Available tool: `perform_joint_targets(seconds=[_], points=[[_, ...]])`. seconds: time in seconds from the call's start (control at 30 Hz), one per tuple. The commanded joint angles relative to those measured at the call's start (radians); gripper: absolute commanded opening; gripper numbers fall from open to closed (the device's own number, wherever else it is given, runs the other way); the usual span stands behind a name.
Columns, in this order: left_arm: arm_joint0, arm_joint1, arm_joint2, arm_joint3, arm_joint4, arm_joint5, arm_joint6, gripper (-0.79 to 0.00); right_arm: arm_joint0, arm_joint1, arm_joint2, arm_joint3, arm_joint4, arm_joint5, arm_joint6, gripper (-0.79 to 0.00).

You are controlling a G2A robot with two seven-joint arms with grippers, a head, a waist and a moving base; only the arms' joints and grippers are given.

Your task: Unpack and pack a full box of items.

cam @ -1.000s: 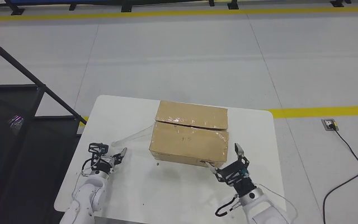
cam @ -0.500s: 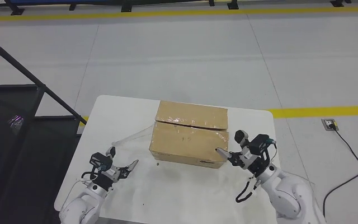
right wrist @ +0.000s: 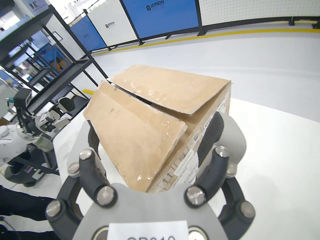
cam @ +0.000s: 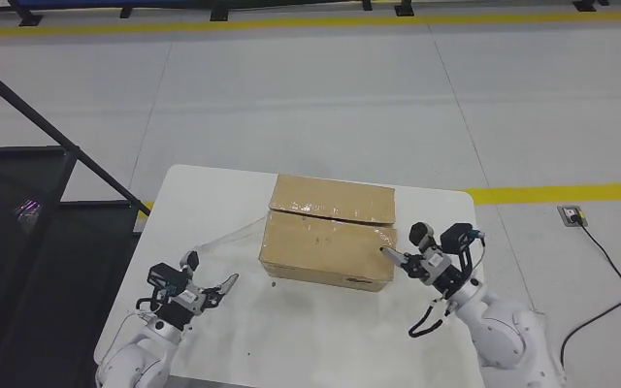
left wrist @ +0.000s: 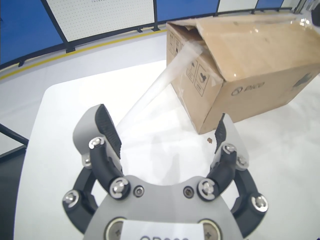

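A brown cardboard box (cam: pixel 330 233) sits in the middle of the white table (cam: pixel 291 339). Its two top flaps are slightly raised, with a slit between them (right wrist: pixel 140 98). A loose strip of clear tape (left wrist: pixel 172 71) hangs from the box's left end down to the table (cam: pixel 233 233). My left gripper (cam: pixel 211 273) is open and holds nothing, low over the table left of the box, near the tape's lower end (left wrist: pixel 161 116). My right gripper (cam: pixel 405 244) is open at the box's right end, its fingers (right wrist: pixel 215 126) straddling the near flap's corner.
A black metal rack (cam: pixel 39 223) stands beside the table's left edge. Around the box is bare tabletop. A small brown scrap (left wrist: pixel 209 140) lies near the box's front left corner. Beyond the table is grey floor with a yellow line (cam: pixel 543 194).
My right arm has swung from the box's front right corner up to the box's right end. The left gripper has shifted slightly toward the front edge. The box has not moved.
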Motion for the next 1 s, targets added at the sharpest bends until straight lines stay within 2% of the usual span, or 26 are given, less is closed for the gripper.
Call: perform_joint_targets(seconds=[0.0, 0.13, 0.33, 0.47, 0.6, 0.8, 0.97], points=[[-0.007, 0.000, -0.012, 0.003, -0.071, -0.023, -0.010, 0.000, 0.037, 0.007, 0.014, 0.048, 0.130, -0.029, 0.097, 0.000], [-0.019, 0.002, -0.019, 0.009, -0.114, -0.059, -0.027, 0.000, 0.115, 0.020, 0.013, 0.143, 0.320, -0.070, 0.286, 0.000], [-0.028, 0.003, -0.006, 0.013, -0.121, -0.061, -0.038, 0.000, 0.236, 0.034, -0.011, 0.298, 0.529, -0.074, 0.481, 0.000], [-0.032, 0.003, 0.000, 0.019, -0.125, -0.059, -0.044, 0.000, 0.299, 0.039, -0.044, 0.385, 0.649, -0.109, 0.583, 0.000], [-0.033, 0.003, 0.003, 0.021, -0.135, -0.058, -0.048, 0.000, 0.318, 0.048, -0.053, 0.424, 0.768, -0.197, 0.654, 0.000], [-0.032, 0.003, 0.013, 0.004, -0.143, -0.050, -0.061, 0.000, 0.273, 0.080, -0.089, 0.319, 0.879, -0.205, 0.664, 0.000], [-0.039, -0.001, 0.023, -0.014, -0.180, -0.004, -0.075, 0.000, 0.191, 0.138, -0.139, 0.163, 0.924, -0.223, 0.647, 0.000]])
